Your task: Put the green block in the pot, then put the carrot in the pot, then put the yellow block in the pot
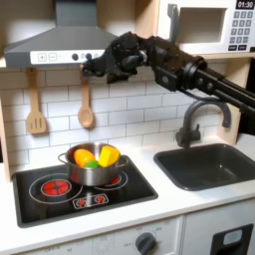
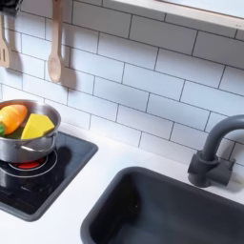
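In the first exterior view the gripper (image 1: 103, 68) hangs high against the tiled wall, just under the range hood (image 1: 55, 45), with nothing seen between its fingers; whether they are spread or pressed together I cannot tell, as the dark parts blur into one mass. Well below it, a little toward the first exterior view's left, the pot (image 1: 92, 172) stands on the rear of the black cooktop (image 1: 40, 199), and inside it lie the carrot (image 1: 82, 156), the yellow block (image 1: 108, 154) and a sliver of the green block (image 1: 92, 163) between them. The second exterior view shows the carrot (image 2: 11, 117) leaning on the yellow block (image 2: 38, 126), both resting against the pot wall (image 2: 29, 148) and rising a little above its rim. With all three pieces inside, the task looks complete, and the raised arm reads as clear of the pot. Beside the gripper, two wooden utensils (image 1: 85, 105) hang close on the wall, so sideways room is tight; toward the sink (image 1: 209, 164) and faucet (image 1: 199, 120) there is more open space.
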